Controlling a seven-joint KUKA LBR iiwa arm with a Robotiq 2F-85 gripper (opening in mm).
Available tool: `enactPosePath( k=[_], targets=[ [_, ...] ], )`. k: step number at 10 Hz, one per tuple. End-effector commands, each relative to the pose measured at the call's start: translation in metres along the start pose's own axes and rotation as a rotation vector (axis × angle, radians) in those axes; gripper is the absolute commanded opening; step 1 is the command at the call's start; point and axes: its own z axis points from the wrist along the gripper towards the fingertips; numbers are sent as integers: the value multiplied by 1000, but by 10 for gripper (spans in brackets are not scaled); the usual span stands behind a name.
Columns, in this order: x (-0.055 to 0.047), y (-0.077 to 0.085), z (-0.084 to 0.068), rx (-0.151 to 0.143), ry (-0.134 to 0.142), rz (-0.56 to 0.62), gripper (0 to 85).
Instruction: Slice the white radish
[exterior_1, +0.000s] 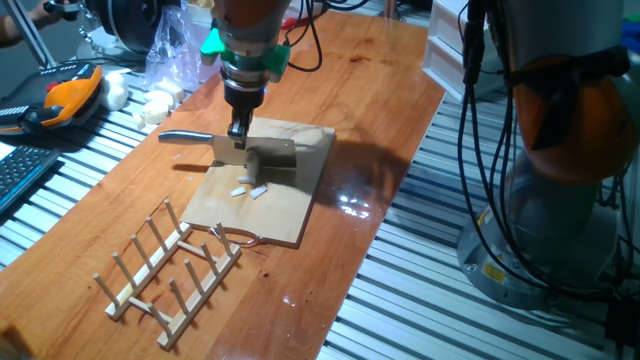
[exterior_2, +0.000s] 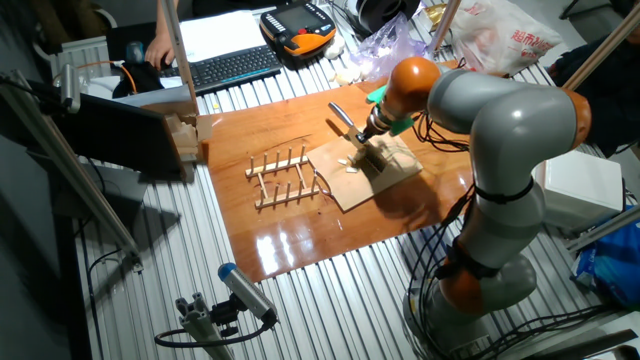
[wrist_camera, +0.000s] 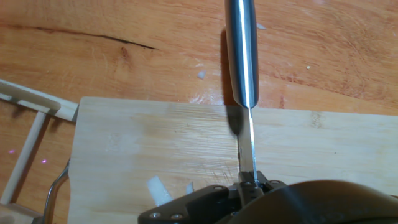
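Overhead, my gripper (exterior_1: 238, 132) sat low over the wooden board (exterior_1: 285, 215), fingers clenched on the spine of the knife (exterior_1: 255, 150); the blade stood on edge across the board, its steel handle (exterior_1: 185, 137) reaching out past the board's far edge over the table (exterior_1: 120, 210); in the hand view the handle (wrist_camera: 241, 50) ran straight away from me and the thin spine (wrist_camera: 247, 146) disappeared between my fingertips (wrist_camera: 249, 182); the white radish lay as small flat bits (exterior_1: 251, 187) on the board just beside the blade, on the side toward the rack; two pale pieces (wrist_camera: 160, 188) showed at the bottom of the hand view, close to my fingers, partly hidden by the gripper body; whether the blade touched them I could not tell; a wooden dish rack (exterior_1: 170, 262) stood near the board's near corner, apart from it; from the other fixed view the rack (exterior_2: 283, 177) sat beside the board (exterior_2: 365, 172) with my gripper (exterior_2: 366, 140) down on the knife; bigger white lumps (exterior_1: 152, 105) and a clear plastic bag (exterior_1: 175, 50) lay at the table's far end, well apart from the board.
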Motion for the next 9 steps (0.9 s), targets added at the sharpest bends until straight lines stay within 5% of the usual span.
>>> enactPosePath(
  k=[1, 5, 9],
  targets=[
    [-7, 3, -11, 4, 18, 4, 0],
    [-16, 5, -48, 20, 71, 17, 0],
    [-13, -7, -48, 31, 70, -9, 0]
  ],
)
